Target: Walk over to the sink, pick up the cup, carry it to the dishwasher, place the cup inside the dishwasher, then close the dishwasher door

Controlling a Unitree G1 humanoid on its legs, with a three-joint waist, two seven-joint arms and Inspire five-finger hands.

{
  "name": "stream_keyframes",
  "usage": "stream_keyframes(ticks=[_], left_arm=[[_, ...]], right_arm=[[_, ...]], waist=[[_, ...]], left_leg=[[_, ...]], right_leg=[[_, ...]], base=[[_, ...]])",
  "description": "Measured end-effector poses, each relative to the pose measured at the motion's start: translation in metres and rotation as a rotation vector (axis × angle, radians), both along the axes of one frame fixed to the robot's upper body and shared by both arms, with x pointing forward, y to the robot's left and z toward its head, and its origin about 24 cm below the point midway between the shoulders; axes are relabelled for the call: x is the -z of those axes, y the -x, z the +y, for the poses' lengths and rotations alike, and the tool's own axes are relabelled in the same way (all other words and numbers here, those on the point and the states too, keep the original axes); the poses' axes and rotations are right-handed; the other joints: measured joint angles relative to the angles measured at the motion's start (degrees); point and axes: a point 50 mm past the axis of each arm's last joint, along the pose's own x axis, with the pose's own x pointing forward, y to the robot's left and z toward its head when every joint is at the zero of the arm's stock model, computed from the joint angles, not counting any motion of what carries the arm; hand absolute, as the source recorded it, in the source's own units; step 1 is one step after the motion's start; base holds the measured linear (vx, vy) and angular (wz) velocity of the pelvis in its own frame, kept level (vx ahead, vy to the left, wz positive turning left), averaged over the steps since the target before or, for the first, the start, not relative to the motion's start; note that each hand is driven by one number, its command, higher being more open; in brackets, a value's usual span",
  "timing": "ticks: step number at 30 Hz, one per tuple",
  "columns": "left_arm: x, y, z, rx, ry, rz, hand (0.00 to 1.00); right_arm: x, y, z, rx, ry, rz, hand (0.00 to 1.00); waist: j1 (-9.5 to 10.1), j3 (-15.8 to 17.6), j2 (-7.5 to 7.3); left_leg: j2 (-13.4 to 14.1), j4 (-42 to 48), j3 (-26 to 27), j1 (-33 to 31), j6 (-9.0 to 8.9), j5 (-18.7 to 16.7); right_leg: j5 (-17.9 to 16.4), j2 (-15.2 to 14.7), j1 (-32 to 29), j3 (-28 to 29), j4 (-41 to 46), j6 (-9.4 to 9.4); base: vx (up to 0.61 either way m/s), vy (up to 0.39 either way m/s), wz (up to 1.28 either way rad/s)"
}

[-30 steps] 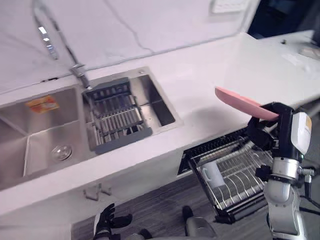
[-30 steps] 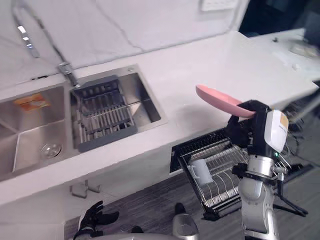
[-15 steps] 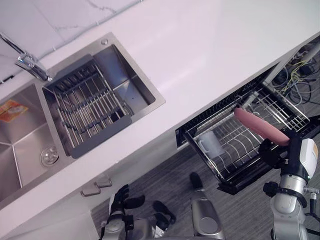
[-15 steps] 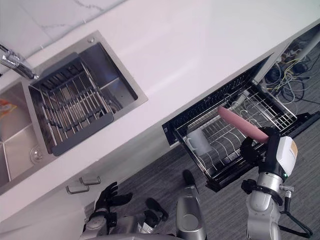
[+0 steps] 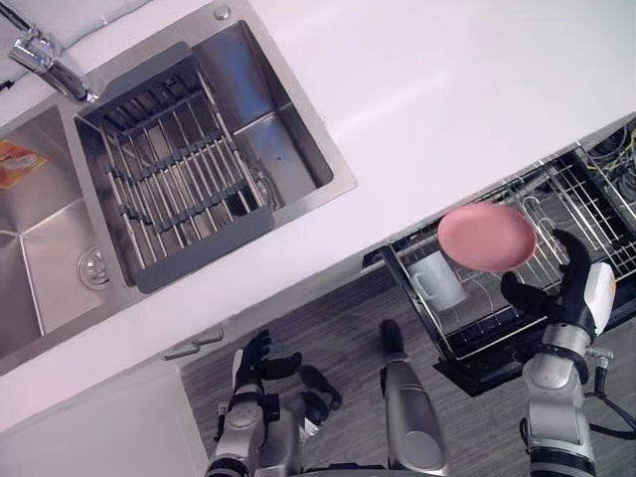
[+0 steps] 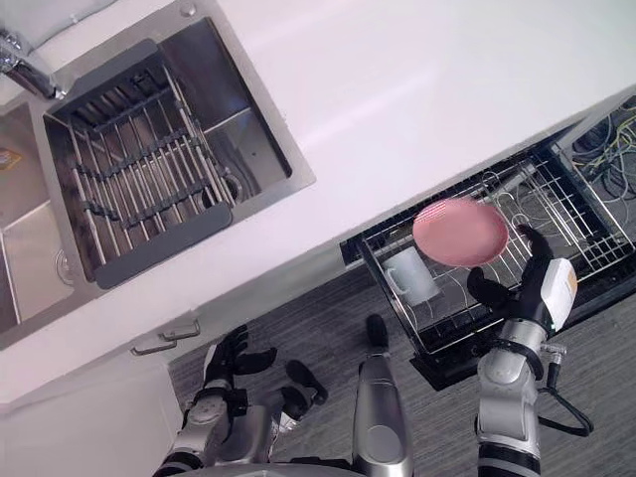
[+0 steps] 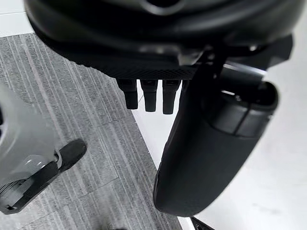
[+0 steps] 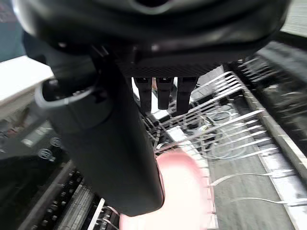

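Note:
My right hand [image 5: 563, 289] is opening and has let go of a round pink plate [image 5: 487, 237]. The plate [image 6: 460, 231] is over the pulled-out dishwasher rack [image 5: 579, 189] below the counter edge, with its face turned up. A white cup [image 5: 435, 279] lies in the rack's left end, just left of and below the plate. Low by the cabinet front, my left hand [image 5: 256, 360] is open and holds nothing; its fingers [image 7: 149, 94] point at the grey floor.
A steel sink [image 5: 296, 149] with a grey drainer basket [image 5: 174, 184] and a faucet [image 5: 45, 58] is set in the white countertop [image 5: 457, 79]. A cabinet handle [image 5: 194, 343] sits under the counter. Loose cables [image 5: 618, 141] lie right of the dishwasher.
The camera has tilted down and shifted. My right hand has lowered the pink plate from counter height to just over the dishwasher rack and turned its face upward. The left hand stays low.

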Motion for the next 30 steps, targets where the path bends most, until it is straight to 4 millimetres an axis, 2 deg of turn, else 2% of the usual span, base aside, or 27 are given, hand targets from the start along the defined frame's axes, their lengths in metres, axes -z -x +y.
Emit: stream_keyframes(ticks=[5,8,9,11,12,13,14,16,17,18,19,21,23,25,28,30], left_arm=[[-0.002,-0.003,-0.002,0.003,0.005,-0.007,0.9],[-0.003,-0.007,-0.002,0.002,0.005,-0.016,0.9],[-0.004,-0.007,-0.001,-0.008,0.006,-0.019,0.9],[-0.005,-0.008,0.003,-0.033,0.008,-0.022,0.9],[-0.005,-0.007,0.006,-0.048,0.008,-0.022,0.9],[-0.003,-0.004,0.011,-0.076,0.01,-0.015,0.9],[-0.003,-0.003,0.013,-0.087,0.01,-0.01,0.9],[0.001,0.004,0.021,-0.128,0.01,0.017,0.9],[0.002,0.006,0.023,-0.135,0.01,0.024,0.9],[0.004,0.01,0.025,-0.144,0.009,0.035,0.9],[0.006,0.014,0.027,-0.155,0.01,0.049,0.9],[0.009,0.021,0.029,-0.161,0.006,0.066,0.9],[0.01,0.024,0.03,-0.163,0.003,0.075,0.9],[0.01,0.025,0.032,-0.16,-0.002,0.074,0.9],[0.006,0.021,0.031,-0.152,-0.004,0.048,0.9],[0.004,0.018,0.029,-0.129,-0.008,0.033,0.9]], right_arm=[[-0.009,0.006,0.004,-0.002,-0.037,-0.071,0.9],[-0.016,0.023,0.01,-0.003,-0.046,-0.116,0.9],[-0.017,0.038,0.013,0.008,-0.057,-0.135,0.9],[-0.013,0.055,0.014,0.037,-0.076,-0.139,0.9],[-0.007,0.066,0.014,0.064,-0.107,-0.129,0.9],[0.007,0.085,0.012,0.119,-0.163,-0.085,0.9],[0.014,0.092,0.012,0.142,-0.191,-0.065,0.9],[0.049,0.119,0.012,0.233,-0.312,0.05,0.9],[0.059,0.125,0.012,0.255,-0.351,0.081,0.9],[0.08,0.138,0.014,0.296,-0.424,0.152,0.9],[0.098,0.148,0.017,0.325,-0.499,0.211,0.9],[0.12,0.157,0.024,0.339,-0.594,0.293,0.9],[0.134,0.16,0.033,0.318,-0.662,0.354,0.9],[0.143,0.151,0.044,0.266,-0.715,0.375,0.9],[0.145,0.119,0.051,0.17,-0.724,0.368,0.9],[0.136,0.084,0.051,0.093,-0.712,0.307,0.9]], waist=[[0.0,0.13,-0.22],[-0.07,0.31,-0.52],[-0.14,0.33,-0.99],[-0.36,0.21,-1.82],[-0.48,0.01,-2.45],[-1.15,-0.6,-3.51],[-1.59,-0.85,-3.95],[-2.5,-1.89,-5.62],[-2.64,-2.17,-5.98],[-2.67,-2.47,-6.4],[-2.92,-2.53,-6.47],[-3.29,-2.7,-6.29],[-3.27,-2.9,-5.94],[-2.96,-2.96,-5.99],[-1.93,-2.92,-5.96],[-1.11,-2.63,-5.71]], left_leg=[[0.57,1.37,0.65,0.1,0.05,-0.77],[1.33,2.69,0.73,0.53,-0.14,-1.52],[2.04,3.57,0.86,1.03,-0.21,-2.07],[2.6,4.37,0.89,1.37,-0.54,-2.64],[2.98,4.93,0.87,1.53,-0.55,-2.91],[3.53,5.69,0.68,1.59,-0.56,-3.24],[3.65,5.9,0.62,1.67,-0.56,-3.3],[4.01,6.71,1.37,2.5,-0.42,-3.67],[4.06,6.81,1.85,2.78,-0.39,-3.72],[4.16,6.86,2.22,3.52,-0.56,-3.99],[4.24,6.99,2.35,4.38,-0.74,-4.26],[4.44,7.46,2.77,5.01,-0.96,-4.73],[5.07,8.44,3.13,4.88,-1.22,-5.26],[5.3,9.12,3.57,4.15,-1.33,-5.55],[5.51,9.88,3.41,1.89,-1.31,-5.69],[5.5,10.12,2.27,0.25,-0.93,-5.41]], right_leg=[[-0.13,0.07,0.25,-0.04,0.24,0.07],[-0.25,0.42,1.1,-0.07,0.24,0.07],[-0.47,0.8,1.79,-0.09,0.31,-0.01],[-0.88,1.09,2.23,-0.21,0.61,-0.26],[-1.09,1.25,2.47,-0.35,0.84,-0.34],[-1.41,1.35,2.86,-0.85,1.1,-0.47],[-1.53,1.35,3.03,-1.01,1.23,-0.5],[-2.5,1.29,3.41,-1.18,2.56,-0.5],[-2.76,1.23,3.48,-1.21,2.91,-0.47],[-3.26,1.24,3.79,-1.3,3.48,-0.52],[-3.71,1.28,4.31,-1.31,3.92,-0.55],[-4.3,1.33,4.35,-1.24,4.82,-0.61],[-4.41,1.56,4.02,-1.33,5.24,-0.72],[-4.49,1.49,2.81,-1.42,6.02,-0.87],[-4.06,1.03,0.68,-2.31,6.07,-1.03],[-3.46,0.42,-0.03,-3.51,6.0,-1.11]], base=[[0.0,0.003,-0.03],[0.0,-0.002,-0.04],[0.01,-0.01,-0.09],[0.02,-0.01,-0.05],[0.04,-0.01,0.02],[0.04,-0.011,0.06],[0.06,-0.006,0.09],[0.06,0.006,0.03],[0.05,0.013,-0.04],[0.04,0.009,-0.08],[0.03,0.006,-0.11],[0.01,0.001,-0.13],[0.0,-0.007,-0.15],[-0.03,-0.007,-0.13],[-0.04,-0.006,0.02],[-0.02,-0.008,0.29]])
